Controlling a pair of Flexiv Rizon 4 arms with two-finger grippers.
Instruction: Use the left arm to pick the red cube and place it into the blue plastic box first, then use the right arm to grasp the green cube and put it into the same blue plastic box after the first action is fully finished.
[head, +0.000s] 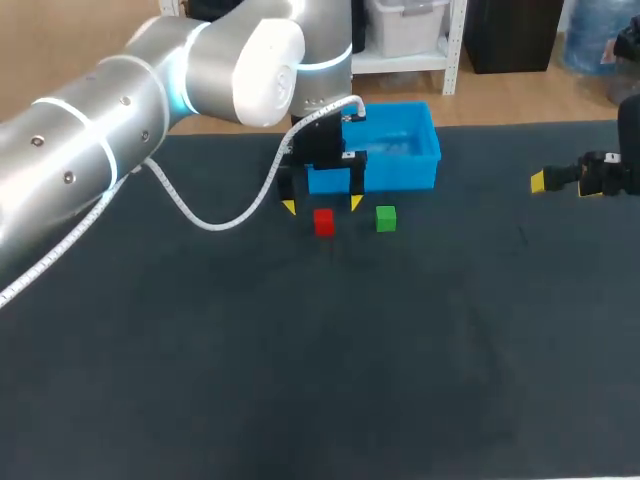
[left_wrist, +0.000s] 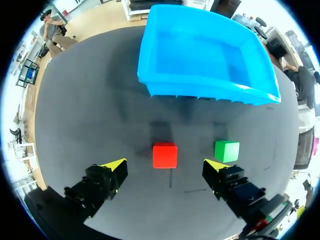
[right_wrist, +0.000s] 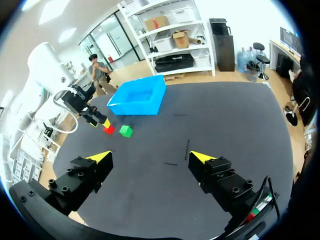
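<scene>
- Hovering above the red cube (head: 323, 221), left gripper (head: 322, 205) spread wide and empty: first pick seems under way.
- Red cube lies on table (head: 300, 350), just before blue plastic box (head: 425, 150).
- Next: descend straight, then clamp it.

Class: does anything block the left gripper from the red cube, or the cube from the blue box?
Nothing visible. The red cube lies ahead of the open left gripper; bare table runs to the blue box, green cube aside.

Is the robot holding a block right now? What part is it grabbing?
Nothing is held. The left gripper is open over the red cube, which sits on the table untouched. The right gripper is open and empty too.
</scene>
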